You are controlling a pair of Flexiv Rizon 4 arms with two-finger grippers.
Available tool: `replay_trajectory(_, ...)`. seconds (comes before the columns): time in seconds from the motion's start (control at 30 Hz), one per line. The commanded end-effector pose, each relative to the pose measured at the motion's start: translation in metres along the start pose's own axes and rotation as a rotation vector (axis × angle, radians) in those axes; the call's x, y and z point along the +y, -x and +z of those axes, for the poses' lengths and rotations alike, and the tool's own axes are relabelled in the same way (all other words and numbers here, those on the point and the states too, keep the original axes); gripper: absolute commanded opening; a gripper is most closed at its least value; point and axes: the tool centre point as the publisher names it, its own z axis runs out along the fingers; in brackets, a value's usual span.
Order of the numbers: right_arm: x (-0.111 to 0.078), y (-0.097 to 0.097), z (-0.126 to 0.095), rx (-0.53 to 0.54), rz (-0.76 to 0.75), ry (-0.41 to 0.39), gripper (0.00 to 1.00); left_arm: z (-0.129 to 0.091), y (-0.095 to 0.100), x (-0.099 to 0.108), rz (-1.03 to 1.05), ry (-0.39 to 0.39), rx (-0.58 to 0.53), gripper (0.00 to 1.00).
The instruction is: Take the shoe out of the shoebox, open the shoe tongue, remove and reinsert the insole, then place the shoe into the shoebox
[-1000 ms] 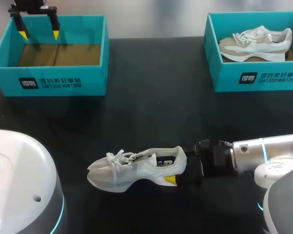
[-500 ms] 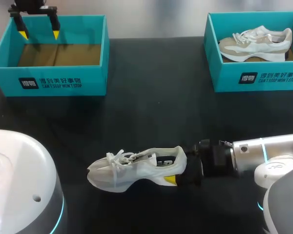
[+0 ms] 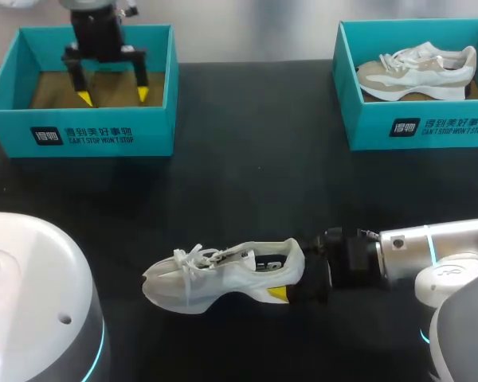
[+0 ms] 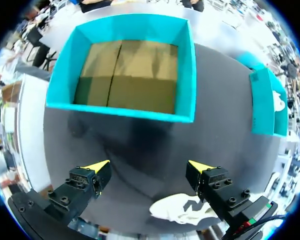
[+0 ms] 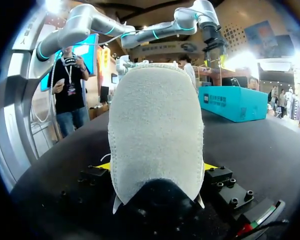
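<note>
A white shoe (image 3: pixel 215 277) stands on its sole on the black table, toe to the left. My right gripper (image 3: pixel 291 277) is shut on its heel; in the right wrist view the heel (image 5: pixel 155 145) fills the gap between the yellow fingertips (image 5: pixel 104 166). My left gripper (image 3: pixel 113 95) hangs open over the empty teal shoebox (image 3: pixel 80 137) at the back left. In the left wrist view the left gripper (image 4: pixel 149 166) holds nothing, the box's wall (image 4: pixel 120 113) lies ahead of it, and part of the shoe (image 4: pixel 182 210) shows below its fingers.
A second teal shoebox (image 3: pixel 418 127) at the back right holds a beige and white shoe (image 3: pixel 418 68). Bare black table lies between the two boxes and the shoe in front.
My left gripper has moved right and lower, from the box's back left corner to over its middle. The right arm and the shoe have not moved.
</note>
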Motion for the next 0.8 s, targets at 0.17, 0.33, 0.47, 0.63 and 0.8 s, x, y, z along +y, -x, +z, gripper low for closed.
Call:
replay_trajectory(0.17,0.002,0.001,0.000,0.001,0.001,-0.006,0.00,0.002,-0.013,0.033,-0.025,-0.027,-0.015,1.00)
replay_trajectory(0.33,0.002,0.001,0.000,0.001,0.001,-0.006,0.00,0.002,-0.013,0.033,-0.025,-0.027,-0.015,1.00)
replay_trajectory(0.47,0.002,0.001,0.000,0.001,0.001,-0.006,0.00,0.002,-0.013,0.033,-0.025,-0.027,-0.015,1.00)
replay_trajectory(0.63,0.002,0.001,0.000,0.001,0.001,-0.006,0.00,0.008,-0.041,0.107,0.015,-0.032,0.016,1.00)
replay_trajectory(0.8,0.002,0.001,0.000,0.001,0.001,-0.006,0.00,0.006,-0.065,0.162,0.053,-0.001,0.026,1.00)
